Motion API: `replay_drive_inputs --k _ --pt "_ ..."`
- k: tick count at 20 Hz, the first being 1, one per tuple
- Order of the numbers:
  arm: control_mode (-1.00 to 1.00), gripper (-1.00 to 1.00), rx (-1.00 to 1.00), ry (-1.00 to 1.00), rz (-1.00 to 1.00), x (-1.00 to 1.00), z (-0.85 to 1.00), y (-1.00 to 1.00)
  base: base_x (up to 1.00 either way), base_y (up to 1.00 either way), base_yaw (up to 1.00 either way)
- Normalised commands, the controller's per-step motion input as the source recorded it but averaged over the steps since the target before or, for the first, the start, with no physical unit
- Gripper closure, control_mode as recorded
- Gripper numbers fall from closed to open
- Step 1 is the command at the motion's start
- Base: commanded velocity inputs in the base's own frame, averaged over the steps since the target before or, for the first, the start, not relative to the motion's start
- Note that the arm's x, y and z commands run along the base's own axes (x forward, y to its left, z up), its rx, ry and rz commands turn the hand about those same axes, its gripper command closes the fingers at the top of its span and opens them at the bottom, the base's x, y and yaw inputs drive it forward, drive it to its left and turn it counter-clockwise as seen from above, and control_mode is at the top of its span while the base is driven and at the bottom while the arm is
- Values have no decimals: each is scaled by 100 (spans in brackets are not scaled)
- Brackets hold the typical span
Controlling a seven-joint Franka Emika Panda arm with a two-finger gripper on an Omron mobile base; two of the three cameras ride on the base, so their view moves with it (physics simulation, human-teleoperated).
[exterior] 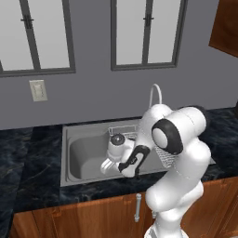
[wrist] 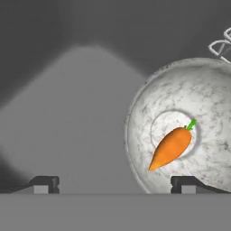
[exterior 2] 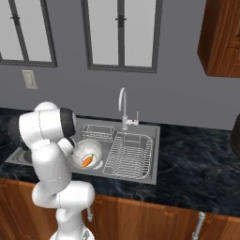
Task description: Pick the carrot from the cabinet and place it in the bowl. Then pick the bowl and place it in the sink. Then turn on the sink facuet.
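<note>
The carrot [wrist: 170,148] lies in the bottom of the bowl [wrist: 203,99], green top toward 1 o'clock and tip toward 7 o'clock in the hand view; from the right base view the same carrot [exterior 2: 87,161] shows orange inside the white bowl [exterior 2: 92,151]. The bowl sits within the basin of the sink [exterior 2: 151,140], on the grey steel floor, with the ribbed wire drainer [exterior 2: 130,155] at its 3 o'clock. The gripper [wrist: 115,182] hangs low over the basin with its jaws spread wide, gripping nothing; one tip stands over the bowl's near rim, the other over bare steel. The sink facuet [exterior 2: 123,107] rises at the back edge of the sink. Around the sink spreads the dark marbled table [exterior 2: 201,164], wooden cupboards [exterior: 93,216] below it. Behind are a grey wall, two windows [exterior 2: 121,33], a wall switch [exterior: 38,90] and the cabinet [exterior 2: 220,37] at upper right.
</note>
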Motion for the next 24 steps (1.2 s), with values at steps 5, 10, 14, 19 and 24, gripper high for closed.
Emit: replay_drive_inputs --k 5,10,14,19,24 --pt "-100 -100 0 0 -9 -15 100 0 0 0 0" --pt "-100 -100 0 0 -11 -5 100 0 0 0 0" --pt "-100 -100 0 3 -12 0 100 1 0 0 0" --pt "-100 -100 0 2 -11 -6 100 0 0 0 0" --pt "-100 -100 0 3 -3 -20 32 5 0 0 0"
